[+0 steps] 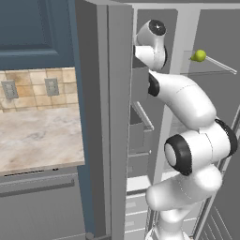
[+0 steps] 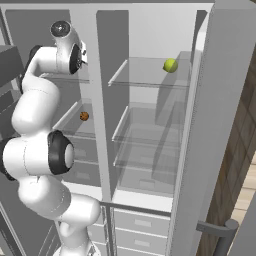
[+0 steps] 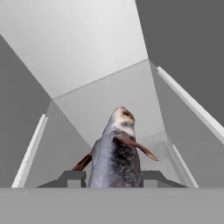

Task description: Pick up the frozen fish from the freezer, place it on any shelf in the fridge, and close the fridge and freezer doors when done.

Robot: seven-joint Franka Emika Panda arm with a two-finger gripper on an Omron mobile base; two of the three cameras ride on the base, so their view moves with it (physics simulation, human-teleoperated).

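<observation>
no readable text, no labels, no brands, no numbers, no signs anywhere

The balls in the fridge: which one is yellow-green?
The ball on the top glass shelf of the wider half is yellow-green. The other ball, lower down in the narrower half beside the arm, is orange-brown.

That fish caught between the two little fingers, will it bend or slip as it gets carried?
The frozen fish juts straight out from the gripper without drooping, so it is probably stiff. Its skin looks smooth and its body tapers, so it may slide in the pinch. It sticks out well past the fingertips, so it might twist if bumped.
</observation>
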